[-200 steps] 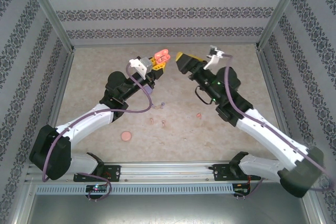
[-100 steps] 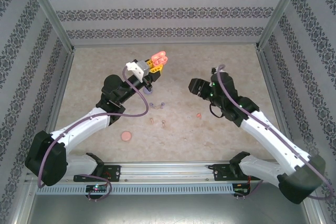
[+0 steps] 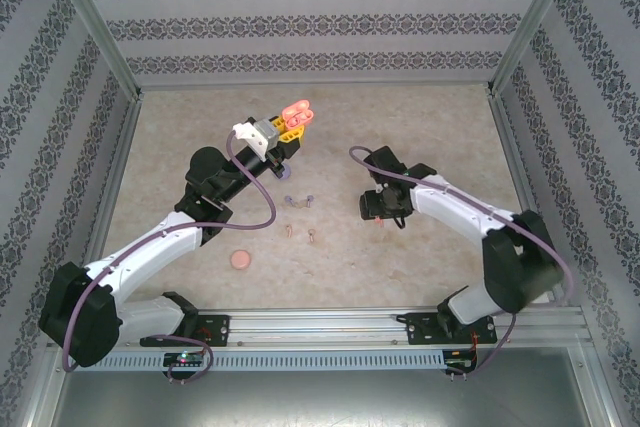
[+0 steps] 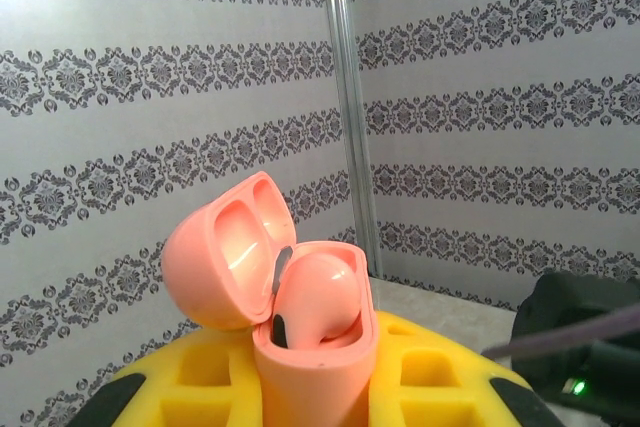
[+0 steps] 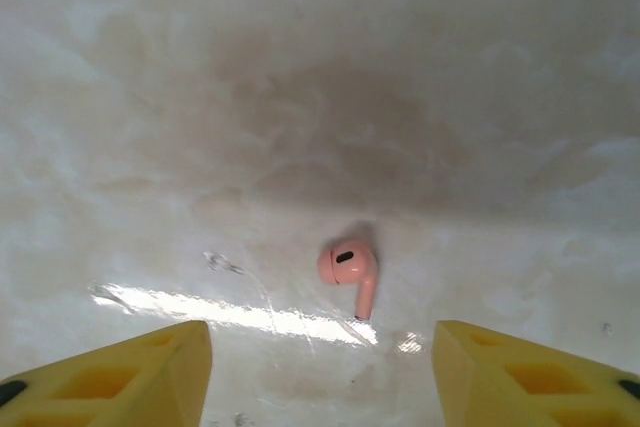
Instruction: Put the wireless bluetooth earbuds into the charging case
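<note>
One coral earbud (image 4: 315, 292) seems seated in the case (image 4: 215, 257) that the left hand (image 4: 312, 402) grasps. The right hand (image 5: 320, 347), released, hovers over its twin (image 5: 348, 272). Four others (image 3: 308, 200) wait on the surface (image 5: 300, 77).

L gripper (image 3: 292, 127) raised, clamped tight; R gripper (image 5: 320, 372) aimed down, jaws apart.

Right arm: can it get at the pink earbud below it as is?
Probably yes. The right jaws stand open, lined up on the earbud, which lies alone on bare table with nothing between.
</note>
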`<move>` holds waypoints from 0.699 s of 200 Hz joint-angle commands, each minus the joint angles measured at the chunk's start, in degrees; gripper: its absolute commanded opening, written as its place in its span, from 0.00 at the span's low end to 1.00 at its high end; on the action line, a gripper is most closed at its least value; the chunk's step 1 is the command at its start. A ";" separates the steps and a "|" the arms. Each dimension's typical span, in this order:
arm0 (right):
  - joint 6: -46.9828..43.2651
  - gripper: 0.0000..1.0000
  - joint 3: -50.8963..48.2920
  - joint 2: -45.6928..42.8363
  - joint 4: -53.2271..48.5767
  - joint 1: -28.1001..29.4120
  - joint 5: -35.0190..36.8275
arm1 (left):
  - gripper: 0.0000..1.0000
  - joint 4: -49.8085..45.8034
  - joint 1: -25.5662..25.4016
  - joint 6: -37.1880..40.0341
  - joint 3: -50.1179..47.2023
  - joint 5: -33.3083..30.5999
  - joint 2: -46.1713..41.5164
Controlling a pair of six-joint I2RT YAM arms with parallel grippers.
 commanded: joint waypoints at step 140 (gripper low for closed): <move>-5.61 0.49 4.66 12.92 -2.32 -0.93 2.40 | 0.00 0.23 -0.48 0.60 0.02 0.43 -0.43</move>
